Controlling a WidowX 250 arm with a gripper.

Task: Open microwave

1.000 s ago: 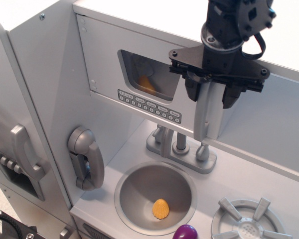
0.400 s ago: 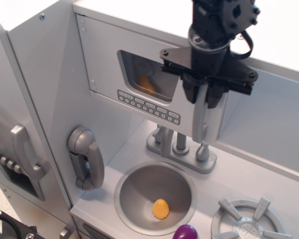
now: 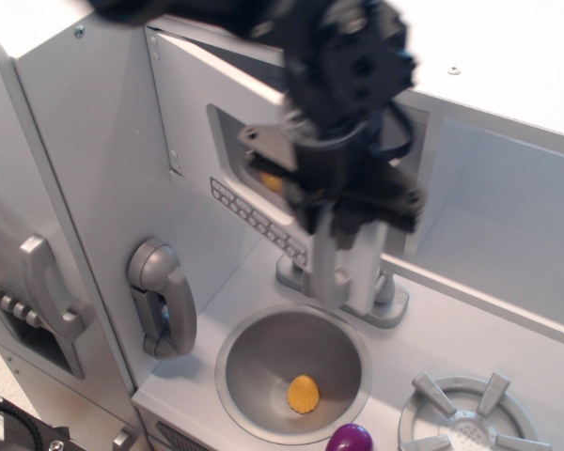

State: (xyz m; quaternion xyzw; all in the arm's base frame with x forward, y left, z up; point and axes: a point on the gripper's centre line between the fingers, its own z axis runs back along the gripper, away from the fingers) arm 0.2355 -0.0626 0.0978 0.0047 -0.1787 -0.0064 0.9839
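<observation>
The microwave [image 3: 193,103] is a grey box at the top of the toy kitchen. Its flat door [image 3: 197,150] with a rounded window [image 3: 240,141] and a strip of small buttons [image 3: 254,218] stands swung out toward the front left, hinged on its left side. My black gripper [image 3: 343,230] is shut on the door's vertical grey handle [image 3: 327,272] at the door's free right edge. The picture is blurred around the gripper. An orange item [image 3: 273,181] shows through the window.
Below are a round sink [image 3: 263,352] with an orange item [image 3: 304,394], a faucet base [image 3: 395,303], a purple object [image 3: 351,438] and a burner [image 3: 465,418]. A grey toy phone [image 3: 164,299] hangs at the left. A larger door handle [image 3: 49,287] sits far left.
My gripper has moved left and toward the front with the handle in it. The microwave door has swung from nearly shut to well open, showing the compartment behind.
</observation>
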